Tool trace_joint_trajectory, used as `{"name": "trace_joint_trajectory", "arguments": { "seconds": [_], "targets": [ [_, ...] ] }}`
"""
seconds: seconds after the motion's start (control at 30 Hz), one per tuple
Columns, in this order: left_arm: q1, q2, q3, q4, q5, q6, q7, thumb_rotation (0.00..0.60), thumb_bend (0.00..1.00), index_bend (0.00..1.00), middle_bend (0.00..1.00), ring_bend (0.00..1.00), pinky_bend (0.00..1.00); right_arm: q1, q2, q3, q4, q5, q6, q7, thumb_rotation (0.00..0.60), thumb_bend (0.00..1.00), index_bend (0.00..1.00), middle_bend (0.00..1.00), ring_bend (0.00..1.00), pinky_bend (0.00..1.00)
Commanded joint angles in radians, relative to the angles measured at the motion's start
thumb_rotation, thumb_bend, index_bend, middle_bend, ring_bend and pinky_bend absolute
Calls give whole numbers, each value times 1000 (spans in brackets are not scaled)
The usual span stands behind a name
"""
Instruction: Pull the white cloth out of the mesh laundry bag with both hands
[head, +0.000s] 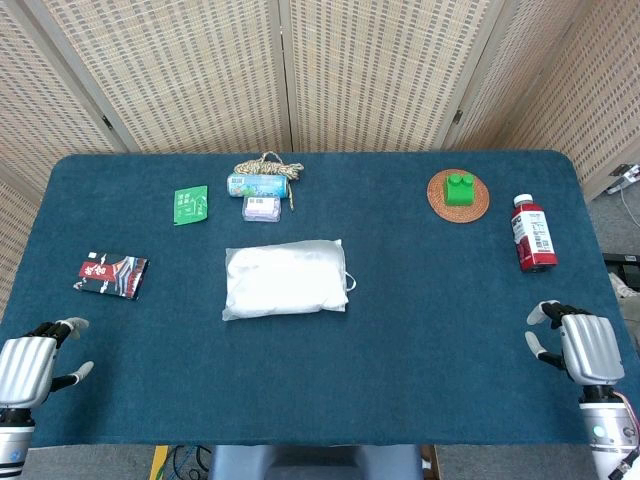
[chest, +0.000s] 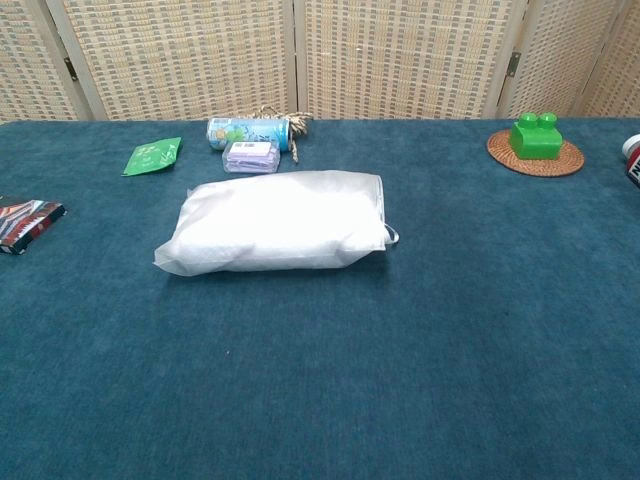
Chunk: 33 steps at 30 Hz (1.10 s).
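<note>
The mesh laundry bag (chest: 275, 222) is judged soft, light and slippery; its right-end opening (chest: 380, 215) should be gripped. The left robot hand (head: 30, 368) and right robot hand (head: 580, 345) are spread, empty.

Evenly lit from above, bright and diffuse. Only a faint soft shadow beneath the mesh laundry bag (chest: 275, 222). No harsh glare on the table (head: 400, 330). Sharp at centre, mildly soft toward the chest view's near edge.

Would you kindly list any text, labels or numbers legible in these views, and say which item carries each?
None reads clearly.
Red bottle: label print too small.
Green packet: white marks blurred.
Dark packet: white characters illegible.
Lying can: print blurred.
Purple box: label illegible.
</note>
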Motion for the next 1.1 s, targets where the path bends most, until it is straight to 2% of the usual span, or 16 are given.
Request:
{"name": "trace_joint_trajectory", "arguments": {
  "seconds": [0.03,0.3,0.47,0.5,0.6,0.7,0.73,0.87,0.93,1.03,1.1],
  "targets": [
    [2,-3,3,1,3,2,1,600,1,378,490,446,636,2,-3,2,2,0,0,-4,600,262,531,500,522,582],
    [-11,-6,-6,-36,33,18,19,600,1,342,518,449,623,6,-1,5,0,-3,1,-7,600,282,531,499,522,582],
    [-42,9,-10,-111,74,0,29,600,1,218,530,446,470,6,17,10,-6,-7,8,0,600,265,531,492,517,582],
    [-51,18,-8,-133,80,-17,28,600,0,169,498,429,439,5,21,11,-8,-7,9,2,600,253,531,490,514,582],
    [-92,45,-13,-202,104,-66,44,600,0,32,272,278,353,4,30,16,-13,-5,16,8,600,216,529,482,506,581],
    [-140,55,-36,-280,97,-122,55,600,0,0,42,80,312,3,37,20,-16,-4,21,14,600,201,527,478,503,580],
    [-161,55,-53,-314,87,-141,32,600,0,0,9,32,315,2,39,20,-17,-3,22,15,600,199,527,477,502,579],
    [-231,39,-113,-380,54,-193,8,600,0,0,0,0,348,-1,46,21,-18,0,25,19,600,197,527,476,500,576],
    [-275,34,-138,-400,26,-243,43,600,0,0,0,0,300,-3,49,21,-18,1,26,21,600,197,527,476,500,574],
    [-341,13,-173,-414,-31,-312,141,600,0,0,0,0,140,-6,54,20,-16,0,29,25,600,197,527,476,500,573],
    [-376,-10,-191,-415,-66,-342,185,600,0,0,0,0,121,-7,56,18,-16,-1,30,27,600,198,527,476,500,572]
  ]
}}
